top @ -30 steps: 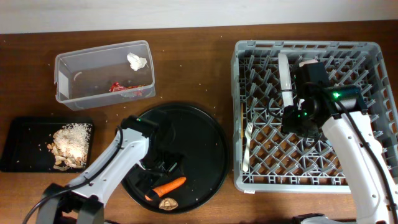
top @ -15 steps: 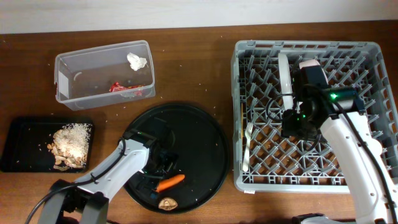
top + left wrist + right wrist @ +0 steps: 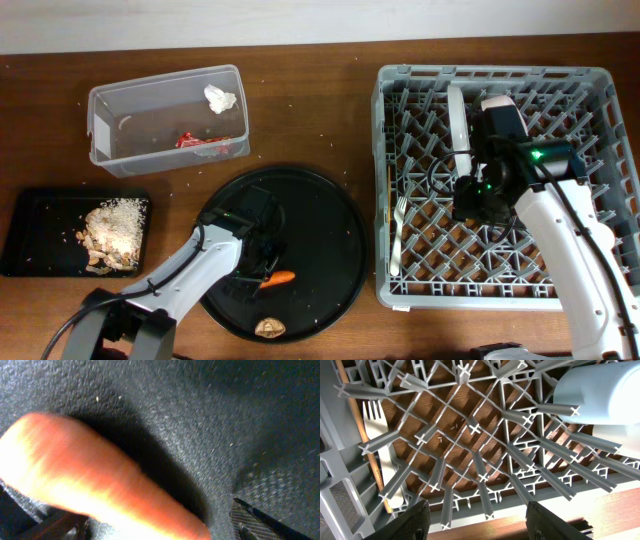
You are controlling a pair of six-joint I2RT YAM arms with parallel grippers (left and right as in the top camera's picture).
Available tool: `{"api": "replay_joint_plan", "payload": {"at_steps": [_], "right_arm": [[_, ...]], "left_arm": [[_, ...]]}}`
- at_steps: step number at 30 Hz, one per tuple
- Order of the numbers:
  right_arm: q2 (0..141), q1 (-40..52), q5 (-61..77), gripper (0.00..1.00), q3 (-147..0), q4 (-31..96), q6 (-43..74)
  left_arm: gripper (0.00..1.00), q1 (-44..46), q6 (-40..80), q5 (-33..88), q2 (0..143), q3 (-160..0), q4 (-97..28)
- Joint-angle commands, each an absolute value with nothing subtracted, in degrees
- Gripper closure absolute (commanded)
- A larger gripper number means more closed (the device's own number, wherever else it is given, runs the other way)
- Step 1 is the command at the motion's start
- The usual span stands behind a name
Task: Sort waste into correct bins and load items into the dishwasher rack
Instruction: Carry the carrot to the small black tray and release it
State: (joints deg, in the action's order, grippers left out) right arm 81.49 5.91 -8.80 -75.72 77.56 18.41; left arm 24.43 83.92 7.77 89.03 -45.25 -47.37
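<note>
Overhead: left gripper (image 3: pixel 264 271) now down over the carrot (image 3: pixel 281 278).
Jaws wide, straddling it, no pinch yet; scrap tray (image 3: pixel 38 230) likely next.

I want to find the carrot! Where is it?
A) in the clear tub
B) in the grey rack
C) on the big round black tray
C: the carrot lies on the big round black tray, not far from the small brown lump.
</note>
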Motion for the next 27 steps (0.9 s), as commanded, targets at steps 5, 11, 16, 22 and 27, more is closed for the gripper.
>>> {"api": "replay_joint_plan", "payload": {"at_steps": [5,11,16,22,27], "right_arm": [[81.47,5.5,-9.74,0.36,-75.13,77.38,18.2],[81.47,5.5,-9.72,0.36,-75.13,77.43,18.2],[81.47,5.5,-9.72,0.36,-75.13,77.43,18.2],[81.47,5.5,-9.74,0.36,-75.13,77.43,18.2],[81.47,5.5,-9.74,0.36,-75.13,77.41,18.2]], "left_arm": [[0.32,24.6,84.38,2.0,89.12,-44.93,-46.74],[0.57,24.6,84.38,-2.92,89.12,-44.93,-46.72],[0.78,24.6,84.36,-4.6,89.12,-44.93,-46.72],[0.87,24.6,82.59,-9.47,88.99,-44.95,-46.76],[0.91,21.5,75.35,-11.86,86.61,-46.24,-48.1]]}}
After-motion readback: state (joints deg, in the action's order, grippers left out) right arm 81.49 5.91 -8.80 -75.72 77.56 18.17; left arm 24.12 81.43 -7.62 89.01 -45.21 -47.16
